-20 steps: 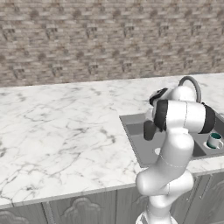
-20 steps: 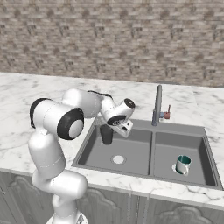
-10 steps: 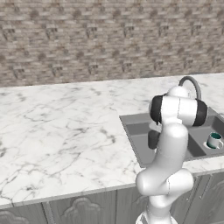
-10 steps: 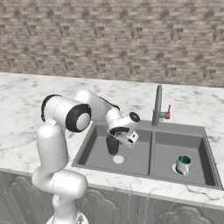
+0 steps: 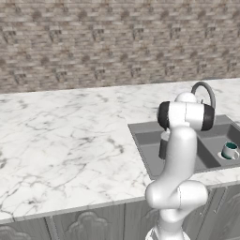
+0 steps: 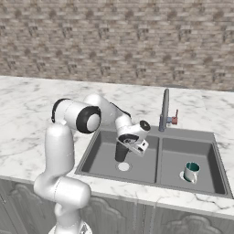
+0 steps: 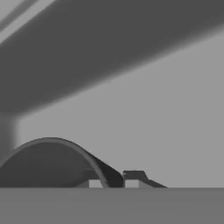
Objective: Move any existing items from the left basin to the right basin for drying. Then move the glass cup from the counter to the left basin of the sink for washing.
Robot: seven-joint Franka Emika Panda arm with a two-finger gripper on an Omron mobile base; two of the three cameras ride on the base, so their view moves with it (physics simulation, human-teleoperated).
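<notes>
Looking into the sink [image 6: 137,176], you can see your end effector [image 6: 124,147] lowered inside the left basin [image 6: 103,155], its jaws clenched on the rim of the glass cup [image 6: 121,152]. The cup stands upright, just above the pale drain [image 6: 123,167]. In the hand view its curved rim [image 7: 52,142] sits right at the fingertips [image 7: 133,176]. The teal mug [image 6: 191,172] rests in the right basin [image 6: 208,160], across the divider, with the faucet [image 6: 164,109] behind on the table [image 5: 70,140].
</notes>
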